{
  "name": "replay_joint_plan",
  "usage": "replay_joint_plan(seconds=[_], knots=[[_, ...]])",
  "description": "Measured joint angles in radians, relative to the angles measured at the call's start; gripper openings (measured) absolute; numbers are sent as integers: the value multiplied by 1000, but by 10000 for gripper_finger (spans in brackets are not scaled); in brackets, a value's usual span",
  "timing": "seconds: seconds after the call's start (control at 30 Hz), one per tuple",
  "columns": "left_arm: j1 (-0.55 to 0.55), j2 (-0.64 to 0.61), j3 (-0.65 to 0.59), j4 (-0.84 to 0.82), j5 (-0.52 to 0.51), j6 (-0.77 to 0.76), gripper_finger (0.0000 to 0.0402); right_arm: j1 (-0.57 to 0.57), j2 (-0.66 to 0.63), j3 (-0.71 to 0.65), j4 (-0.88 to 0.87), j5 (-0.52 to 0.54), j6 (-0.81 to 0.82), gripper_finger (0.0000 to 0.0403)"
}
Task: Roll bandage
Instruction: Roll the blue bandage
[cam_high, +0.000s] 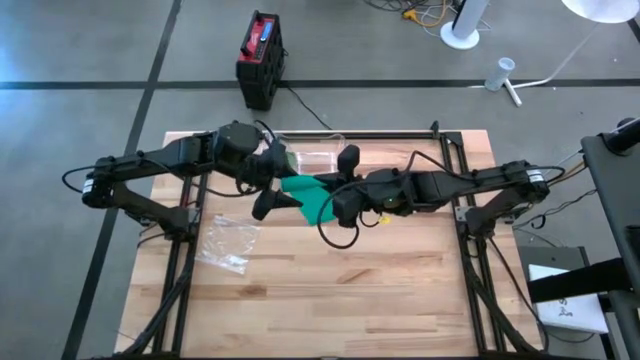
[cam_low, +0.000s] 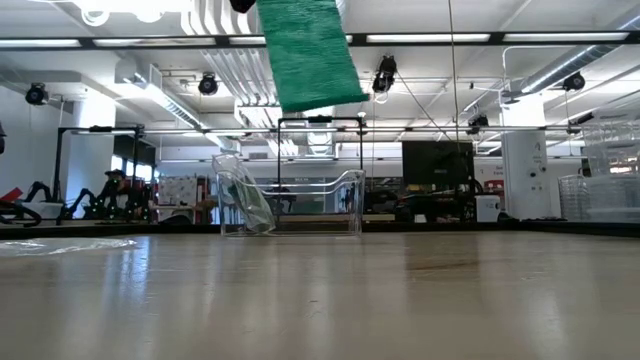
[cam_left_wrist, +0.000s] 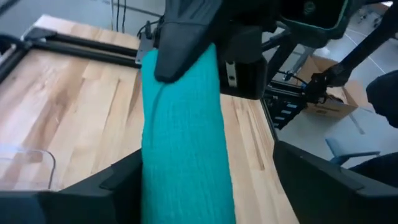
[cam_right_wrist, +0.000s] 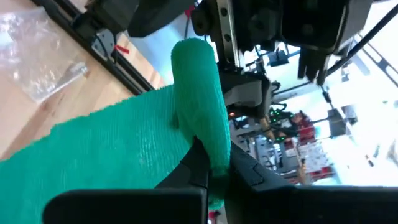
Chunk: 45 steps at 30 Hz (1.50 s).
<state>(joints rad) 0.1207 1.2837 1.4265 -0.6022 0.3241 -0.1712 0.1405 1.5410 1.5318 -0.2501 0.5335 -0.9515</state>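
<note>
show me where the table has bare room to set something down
Free: the near half of the table, from below the plastic bag across to the right rail. Also the right strip beside the right arm. Crowded: the far middle, where both arms meet over the green bandage and the clear box sits behind.

1. No readable text, label, brand, number or sign anywhere in the four views.
2. Markings on the distant room gear too small to make out.

floor (cam_high: 80, 60): grey concrete | ceiling lights (cam_low: 420, 38): long strips | shelving (cam_low: 610, 180): right
</note>
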Motion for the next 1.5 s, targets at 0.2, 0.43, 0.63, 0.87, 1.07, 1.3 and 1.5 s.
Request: replay_joint_plan(seconds=[0.2,0.43,0.63,0.87,1.07,1.3,1.5], knots=[[2,20,0,-2,-1,-24,253,-1,0,0,-18,-4,-44,9],[11,35,0,-12,-16,1,127,0,0,0,-54,-19,-3,41],[20,29,0,-45,-118,86,17,-2,0,-1,-63,-39,137,98],[20,17,0,-87,-240,194,53,-16,-15,45,-90,-234,418,188],[16,17,0,-97,-351,260,27,-101,-13,80,-95,-371,663,254],[6,17,0,-96,-352,272,17,-167,28,79,-149,-385,693,263],[-22,17,0,-97,-352,362,34,-190,45,79,-141,-401,730,227]])
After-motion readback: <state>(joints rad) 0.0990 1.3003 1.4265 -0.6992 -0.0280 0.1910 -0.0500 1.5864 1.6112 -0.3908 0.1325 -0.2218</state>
